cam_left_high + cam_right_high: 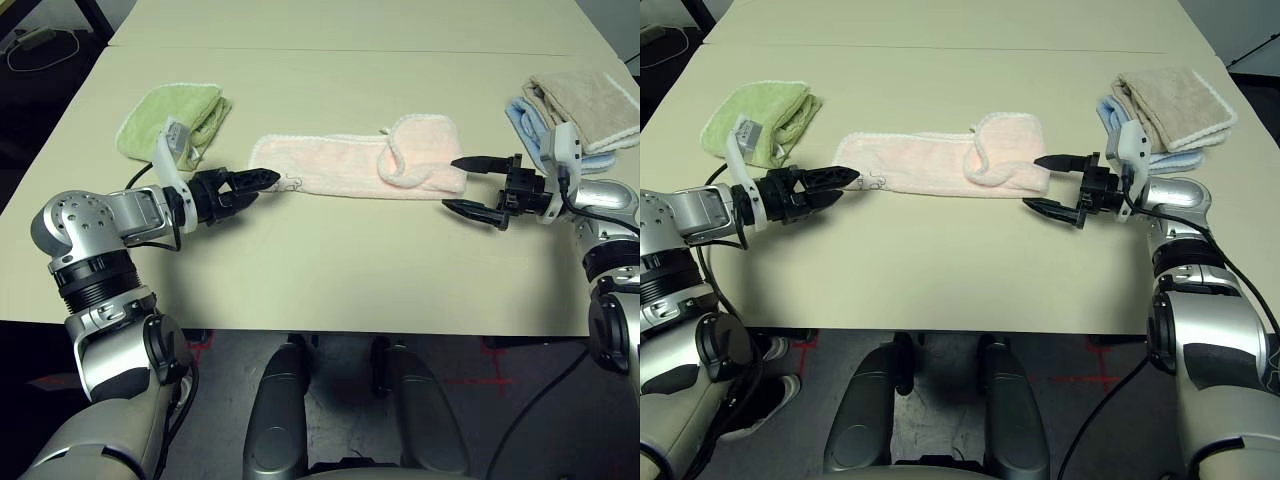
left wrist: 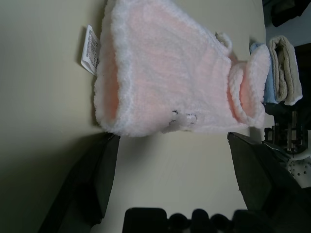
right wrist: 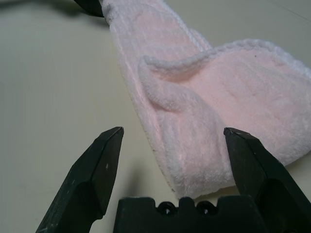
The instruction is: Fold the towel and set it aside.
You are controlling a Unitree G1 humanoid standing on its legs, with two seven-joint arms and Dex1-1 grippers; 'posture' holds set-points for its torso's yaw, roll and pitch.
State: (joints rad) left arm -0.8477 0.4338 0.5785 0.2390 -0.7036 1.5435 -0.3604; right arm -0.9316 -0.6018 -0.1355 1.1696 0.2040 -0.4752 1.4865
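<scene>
**Pink towel between two spread tools**

The towel [image 1: 350,165] lies as a long strip on the bench [image 1: 330,270], its right end bunched and curled over — what lies under that flap is hidden. The left tool [image 1: 262,184] and right tool [image 1: 462,185] stand at either end, fingers apart, holding nothing.

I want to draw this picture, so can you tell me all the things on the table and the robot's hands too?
pink towel: one, pale pink with whitish edging, middle of the table, folded into a long strip, its right end bunched; white tag at its left end
green towel: one, light green, folded, far left
beige towel: one, beige, folded, far right, on top of the blue one
blue towel: one, light blue, folded, under the beige one
table: one, cream
left gripper: one, black, open, at the pink towel's left end
right gripper: one, black, open, at its right end
</scene>
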